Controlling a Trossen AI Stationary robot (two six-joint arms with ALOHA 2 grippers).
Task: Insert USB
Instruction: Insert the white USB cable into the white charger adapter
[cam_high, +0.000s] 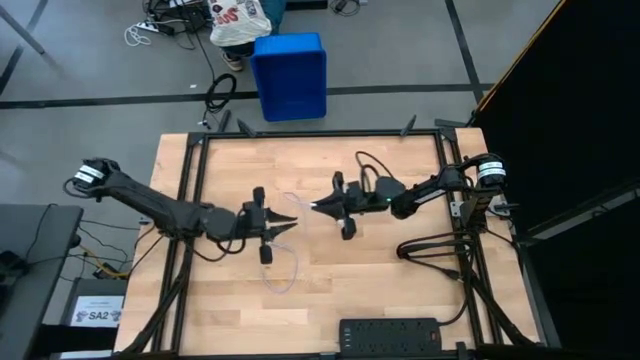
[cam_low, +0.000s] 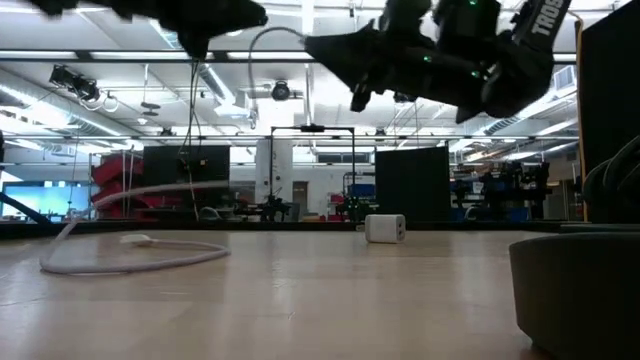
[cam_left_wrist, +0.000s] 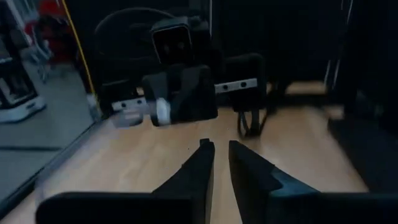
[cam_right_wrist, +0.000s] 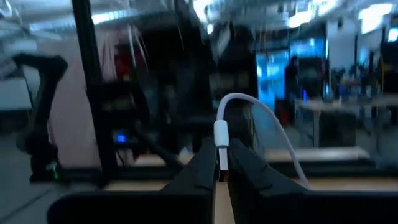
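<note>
The USB is a thin whitish cable. One loop of it (cam_high: 283, 272) lies on the wooden table, and the low view shows that loop (cam_low: 130, 256) flat on the tabletop. Its white plug end is up in my right gripper (cam_high: 318, 207), which is shut on it near the table's middle and points toward the table's left. My left gripper (cam_high: 289, 221) faces it from the left, a short way off, also above the table. Its fingers (cam_left_wrist: 222, 152) stand a narrow gap apart with nothing between them. A small white cube adapter (cam_low: 385, 228) sits on the table. My right gripper pinches the cable's white plug (cam_right_wrist: 220, 140) between its two fingertips. The fingers come about level from the table's right and lie along the plug. The plug's cable end sticks out past the tips. It is lifted clear, and the cable (cam_right_wrist: 273, 124) arcs over and hangs slack.
A black power strip (cam_high: 390, 333) lies at the table's near edge. Thick black cords (cam_high: 435, 250) coil by the right arm's base. A blue bin (cam_high: 288, 75) stands on the floor beyond the far edge. Bare wood lies near the front left.
</note>
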